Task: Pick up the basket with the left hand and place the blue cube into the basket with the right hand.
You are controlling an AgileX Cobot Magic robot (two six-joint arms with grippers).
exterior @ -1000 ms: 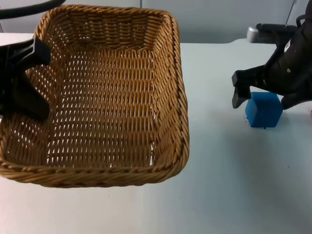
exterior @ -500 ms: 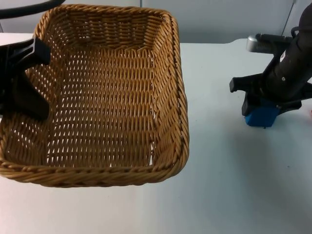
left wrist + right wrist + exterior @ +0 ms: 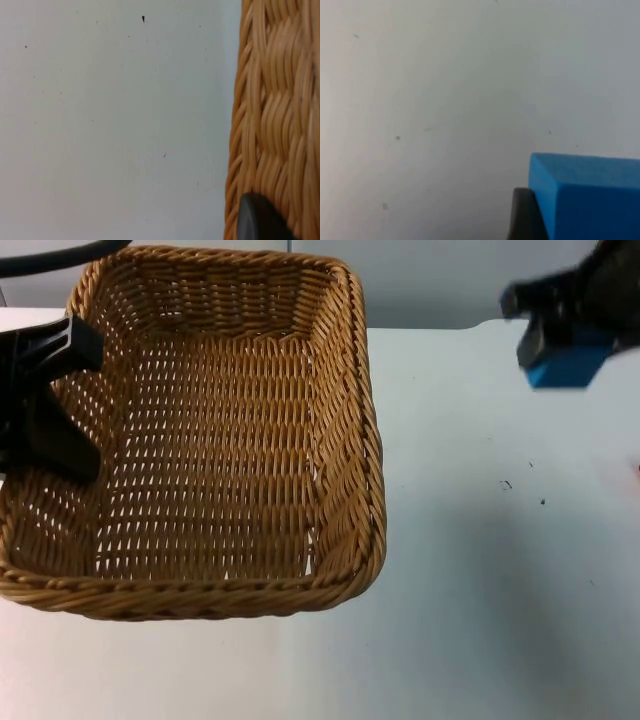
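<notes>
We have the blue cube (image 3: 566, 365) pinched in our right hand (image 3: 560, 325), which is lifted above the desk (image 3: 480, 540) at about 2 o'clock in the top view, well apart from the basket (image 3: 345, 360). In the right wrist view the cube (image 3: 590, 197) sits against one black fingertip (image 3: 522, 215), with the white desk far below it.

Our left hand (image 3: 45, 400) is pressed on the basket's rim at 9 o'clock; the left wrist view shows one fingertip (image 3: 257, 220) touching the woven wall (image 3: 275, 125).

We judge the cube to be light and probably a little soft, like foam, with flat, not slippery faces, so a grip on two opposite faces should hold it without much force. The basket looks stiff but light; holding it by one side of the rim may let the far side tilt down, so we think it needs a firm grip there.
</notes>
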